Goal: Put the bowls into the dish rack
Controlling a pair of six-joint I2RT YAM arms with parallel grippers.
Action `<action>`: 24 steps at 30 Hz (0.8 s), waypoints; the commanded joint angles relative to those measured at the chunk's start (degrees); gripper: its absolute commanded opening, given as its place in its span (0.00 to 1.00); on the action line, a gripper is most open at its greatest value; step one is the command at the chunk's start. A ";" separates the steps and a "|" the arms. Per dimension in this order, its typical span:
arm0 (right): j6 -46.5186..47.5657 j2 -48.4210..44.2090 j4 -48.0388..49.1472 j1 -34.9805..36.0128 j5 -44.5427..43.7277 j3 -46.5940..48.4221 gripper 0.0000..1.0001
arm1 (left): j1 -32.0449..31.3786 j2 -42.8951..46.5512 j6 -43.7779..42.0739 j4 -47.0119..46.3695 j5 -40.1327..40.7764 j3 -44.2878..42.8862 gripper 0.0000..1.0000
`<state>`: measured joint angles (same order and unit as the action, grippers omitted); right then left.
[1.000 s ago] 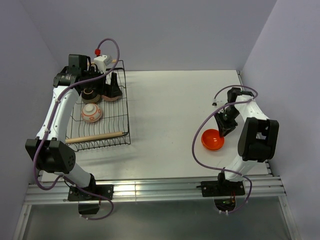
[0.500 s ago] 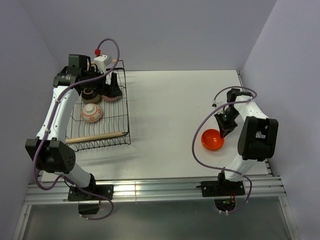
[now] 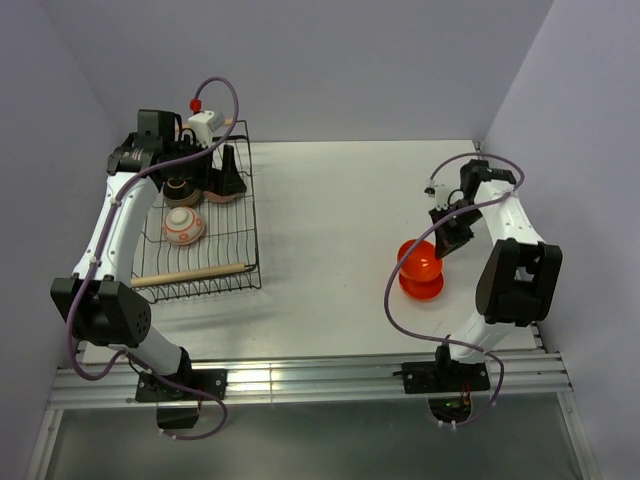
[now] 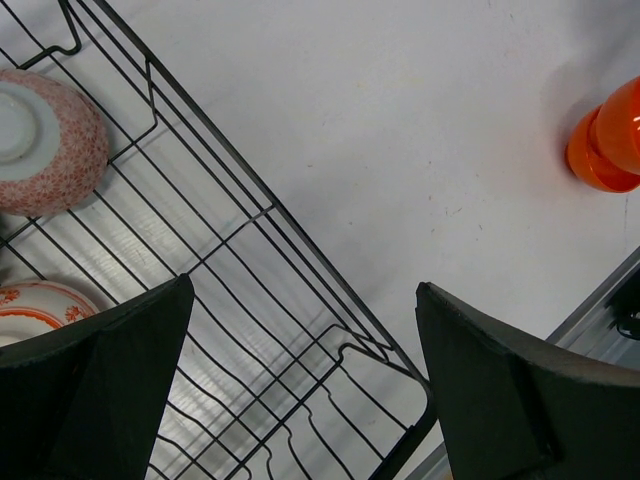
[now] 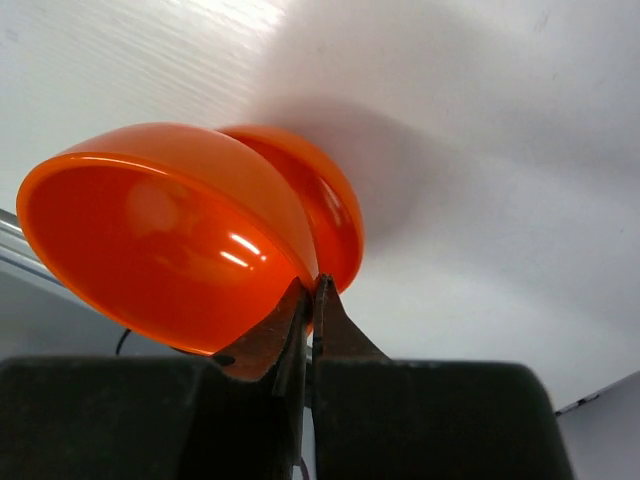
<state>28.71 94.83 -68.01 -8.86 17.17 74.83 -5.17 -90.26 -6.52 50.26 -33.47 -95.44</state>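
Shows a glossy orange bowl at the right side of the tabletop, held above the surface and tilted steeply on edge. Pinched at its rim by the right gripper, fingers clamped tight on the thin wall.

Directly beneath, a second orange bowl, resting on the tabletop. Contact between the two: cannot tell, since the raised one overlaps the lower one in the right wrist view.

Well apart to the left, the dish rack, black wire, long axis running near to far, with a light wooden rod handle across its near end.

Inside the rack, around the middle, a red-and-white patterned bowl lying upside down. Farther back, a pinkish speckled bowl, also upside down with its pale foot ring up. Just left of it, a tan-brown bowl, partly hidden under the arm.

Above the far end of the rack, the left gripper, fingers spread wide apart and holding nothing, pointing down at the wires.

Behind everything, plain lavender walls. Along the near edge, a metal rail carrying both arm bases.
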 commanded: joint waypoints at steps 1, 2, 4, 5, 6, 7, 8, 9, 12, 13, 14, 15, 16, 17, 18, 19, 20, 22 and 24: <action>1.08 -4.91 -3.97 0.07 7.69 6.11 0.00 | -0.19 2.63 1.16 -2.62 -2.39 -0.54 1.00; 0.91 -5.09 -4.32 0.16 9.44 6.73 0.00 | -0.19 2.63 1.51 -2.88 -2.30 -0.71 0.99; 0.73 -5.09 -5.46 0.16 10.95 8.92 0.00 | -0.19 2.37 1.60 -2.89 -2.03 -1.41 1.00; 0.82 -5.09 -5.73 0.07 11.83 9.63 0.00 | -0.19 2.37 1.69 -2.80 -2.03 -1.50 1.00; 0.91 -4.92 -6.17 0.16 12.18 10.33 0.00 | -0.19 2.19 1.78 -2.89 -2.03 -1.68 1.00; 0.91 -4.57 -6.43 0.16 12.62 11.73 0.00 | -0.19 2.45 1.95 -3.24 -2.12 -1.68 0.99; 1.17 -4.48 -7.31 0.07 12.97 12.53 0.00 | -0.19 2.72 2.56 -4.02 -2.12 -1.25 0.99; 1.09 -4.30 -7.75 0.16 14.02 13.49 0.00 | -0.19 2.98 2.74 -4.46 -2.56 -0.89 0.99; 0.47 -3.51 -9.95 0.25 17.00 18.59 0.00 | -0.19 4.39 3.80 -6.66 -2.82 0.51 0.99; 0.12 -3.25 -10.21 0.16 18.06 21.38 0.00 | -0.19 4.91 4.15 -6.93 -3.09 1.04 1.00; -1.36 -3.24 -9.95 0.16 19.03 22.80 0.00 | -0.28 5.26 4.33 -7.10 -3.26 1.13 0.99; -2.16 -3.16 -9.69 0.25 21.13 24.21 0.00 | -0.28 5.62 4.59 -7.80 -3.35 1.31 1.00; -3.04 -2.72 -9.17 0.25 22.37 27.27 0.00 | -0.28 6.23 5.03 -7.98 -3.53 1.66 0.99; -5.48 -2.54 -8.64 0.34 23.60 28.78 0.00 | -0.28 6.67 5.12 -8.07 -3.79 1.75 1.00; -7.59 -2.37 -7.50 0.60 25.27 30.01 0.00 | -0.28 7.11 5.12 -8.16 -4.14 1.83 0.99; -10.05 -2.45 -4.10 0.78 28.50 31.85 0.00 | -0.28 8.24 5.21 -8.68 -5.54 2.18 0.99; -14.51 -2.54 -2.32 1.13 30.01 32.48 0.00 | -0.28 8.95 5.38 -9.04 -6.16 2.45 1.00; -19.10 -3.33 3.28 4.27 29.16 33.37 0.00 | -0.28 10.97 9.56 -12.27 -5.64 3.50 0.99; -20.97 -5.77 7.52 7.79 27.57 32.41 0.00 | -0.37 11.68 11.17 -13.16 -6.25 2.89 1.00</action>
<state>15.79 92.23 -69.04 -5.82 41.01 106.04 -5.28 -81.97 0.23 42.44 -36.95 -92.12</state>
